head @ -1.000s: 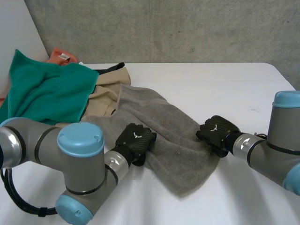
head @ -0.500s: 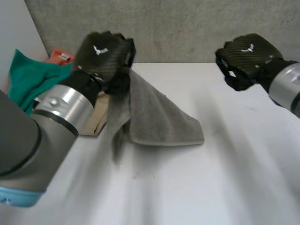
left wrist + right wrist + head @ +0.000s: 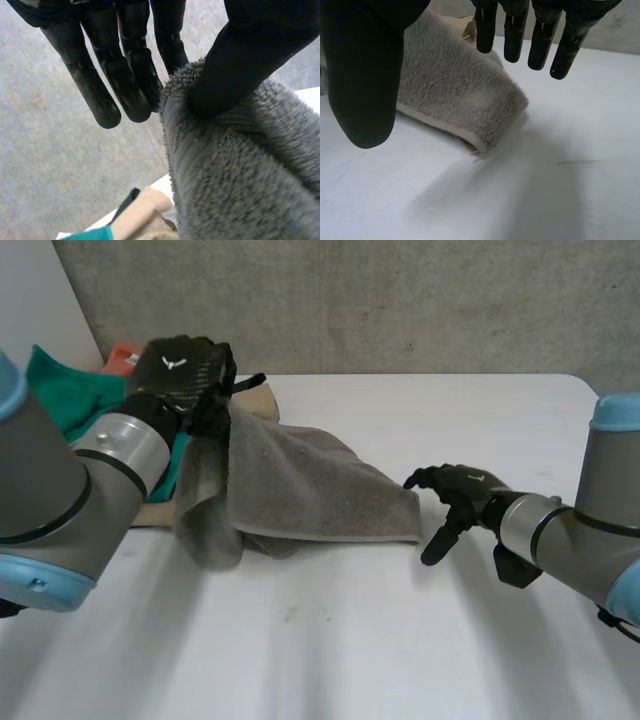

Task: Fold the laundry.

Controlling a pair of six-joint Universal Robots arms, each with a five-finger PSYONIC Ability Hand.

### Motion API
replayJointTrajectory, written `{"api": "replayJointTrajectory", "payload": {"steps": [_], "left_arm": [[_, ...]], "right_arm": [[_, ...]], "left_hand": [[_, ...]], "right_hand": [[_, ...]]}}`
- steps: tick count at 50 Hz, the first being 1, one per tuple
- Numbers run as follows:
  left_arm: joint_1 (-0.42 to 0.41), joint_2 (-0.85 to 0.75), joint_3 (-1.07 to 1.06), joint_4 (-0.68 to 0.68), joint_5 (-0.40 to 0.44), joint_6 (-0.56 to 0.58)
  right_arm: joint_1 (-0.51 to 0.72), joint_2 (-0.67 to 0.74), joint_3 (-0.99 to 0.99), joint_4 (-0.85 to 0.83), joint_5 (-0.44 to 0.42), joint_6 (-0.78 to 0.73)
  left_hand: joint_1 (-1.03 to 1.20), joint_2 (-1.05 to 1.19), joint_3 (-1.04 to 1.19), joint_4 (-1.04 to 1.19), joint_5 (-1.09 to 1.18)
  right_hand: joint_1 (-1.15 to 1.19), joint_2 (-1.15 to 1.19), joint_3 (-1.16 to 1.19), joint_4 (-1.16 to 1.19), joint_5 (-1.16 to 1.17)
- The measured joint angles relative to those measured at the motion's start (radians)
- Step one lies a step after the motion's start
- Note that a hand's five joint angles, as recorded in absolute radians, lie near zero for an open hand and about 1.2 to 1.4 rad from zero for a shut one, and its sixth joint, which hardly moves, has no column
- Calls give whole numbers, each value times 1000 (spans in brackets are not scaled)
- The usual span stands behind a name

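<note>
No lettering is showing legibly; a white emblem (image 3: 174, 364) is sitting on the left hand (image 3: 188, 382), another on the right hand (image 3: 462, 486).

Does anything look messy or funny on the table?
Yes. The grey towel is lopsided: one end hangs bunched from the left hand, while the rest lies flat. Behind it, other clothes lie in a crumpled heap.

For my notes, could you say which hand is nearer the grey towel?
Left. The left hand pinches the grey towel; the right hand hangs open beside its corner, apart.
</note>
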Motion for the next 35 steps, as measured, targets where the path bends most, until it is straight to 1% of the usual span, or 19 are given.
{"api": "replayJointTrajectory", "payload": {"steps": [4, 5, 7, 8, 14, 20, 21, 23, 28, 29, 30, 32, 33, 34, 35], "left_arm": [[-3, 43, -1, -13, 0, -3], [-3, 43, -1, -13, 0, -3], [-4, 59, -1, -20, 1, -3], [-5, 66, -1, -24, 1, -4], [-8, 78, -2, -30, 1, -11], [-8, 80, -3, -31, 0, -23], [-8, 80, -3, -31, 1, -25], [-8, 80, -2, -31, 1, -27], [-7, 82, -2, -31, 1, -28], [-7, 83, -2, -31, 1, -28], [-6, 85, -2, -30, 1, -28], [-6, 90, -2, -30, 1, -28], [-6, 93, -2, -30, 1, -29], [-6, 95, -2, -30, 1, -29], [-6, 96, -2, -30, 1, -29]], "right_arm": [[14, 48, 2, -77, -26, 14], [14, 48, 2, -77, -26, 14], [37, 77, -5, -129, -20, 11], [54, 95, -11, -161, -10, 7], [96, 167, -59, -226, 33, -16], [128, 242, -128, -241, 76, -63], [133, 254, -141, -240, 86, -72], [139, 273, -165, -240, 103, -85], [151, 321, -231, -240, 148, -111], [152, 328, -242, -242, 153, -113], [153, 335, -252, -244, 157, -114], [153, 344, -267, -250, 162, -116], [152, 349, -278, -254, 165, -116], [152, 351, -285, -256, 166, -116], [152, 351, -287, -257, 167, -116]], "left_hand": [[0, 0, 0, 0, 0], [0, 0, 0, 0, 0], [0, 0, 0, 0, 0], [0, 0, 0, 0, 0], [0, 0, 0, 0, 0], [0, 0, 0, 0, 0], [0, 0, 0, 0, 0], [0, 0, 0, 0, 0], [0, 0, 0, 0, 0], [0, 0, 0, 0, 0], [0, 0, 0, 0, 0], [0, 0, 0, 0, 0], [0, 0, 0, 0, 0], [0, 0, 0, 0, 0], [0, 0, 0, 0, 0]], "right_hand": [[0, 0, 0, 0, 0], [0, 0, 0, 0, 0], [0, 0, 0, 0, 0], [0, 0, 0, 0, 0], [4, 0, 19, 7, 26], [7, 0, 27, 14, 34], [70, 3, 90, 75, 82], [92, 8, 114, 98, 103], [190, 156, 247, 234, 225], [258, 252, 320, 307, 293], [384, 408, 469, 456, 436], [384, 408, 469, 456, 436], [602, 658, 727, 716, 702], [695, 762, 835, 826, 816], [734, 801, 883, 876, 865]]}}
